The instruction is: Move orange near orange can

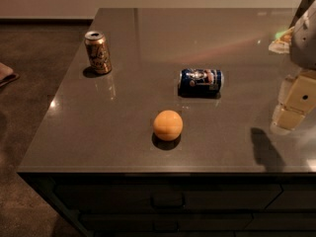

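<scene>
The orange (pixel 168 125) sits on the counter (pixel 123 137) close to the front edge, roughly midway along it, with bare surface all around it. Being round, it has no long axis to line up with, so any approach angle would serve.

Just behind it, toward the far edge and slightly toward the right edge, a dark blue can (pixel 200 82) lies on its side, its length running parallel to the front edge. The orange can (pixel 98 52) stands upright well apart from the fruit, near the left edge and further back.

The gripper (pixel 291 110) hangs over the right edge of the counter, well apart from the orange and holding nothing; it is wide open.

The relation that matters: the orange lies toward the left edge from the gripper and a little toward the front, and the orange can lies further left but toward the back. I judge the reach must cross to the fruit first, passing in front of the blue can.
</scene>
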Controlling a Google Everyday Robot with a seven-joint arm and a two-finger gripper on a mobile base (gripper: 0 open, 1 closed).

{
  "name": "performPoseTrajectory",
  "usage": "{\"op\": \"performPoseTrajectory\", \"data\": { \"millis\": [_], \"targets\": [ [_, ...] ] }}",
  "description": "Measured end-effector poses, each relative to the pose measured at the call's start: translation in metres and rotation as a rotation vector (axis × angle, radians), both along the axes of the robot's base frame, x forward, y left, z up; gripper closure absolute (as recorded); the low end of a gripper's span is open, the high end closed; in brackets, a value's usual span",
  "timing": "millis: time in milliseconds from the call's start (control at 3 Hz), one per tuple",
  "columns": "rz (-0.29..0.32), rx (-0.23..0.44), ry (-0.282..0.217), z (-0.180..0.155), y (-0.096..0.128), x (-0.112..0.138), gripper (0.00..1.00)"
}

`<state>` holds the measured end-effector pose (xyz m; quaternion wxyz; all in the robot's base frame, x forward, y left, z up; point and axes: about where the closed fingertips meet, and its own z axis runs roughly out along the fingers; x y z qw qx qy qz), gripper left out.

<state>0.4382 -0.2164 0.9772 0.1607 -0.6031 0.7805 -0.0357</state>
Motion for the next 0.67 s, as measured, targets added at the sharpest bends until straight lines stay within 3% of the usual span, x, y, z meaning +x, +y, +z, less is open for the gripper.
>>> {"op": "performPoseTrajectory", "data": {
  "millis": [333, 667],
  "targets": [
    [0.0, 0.0, 0.0, 0.0, 0.0, 0.0, 0.0],
    [0.067, 0.051, 0.018, 0.002, 0.032, 0.003, 0.0]
  ]
}}
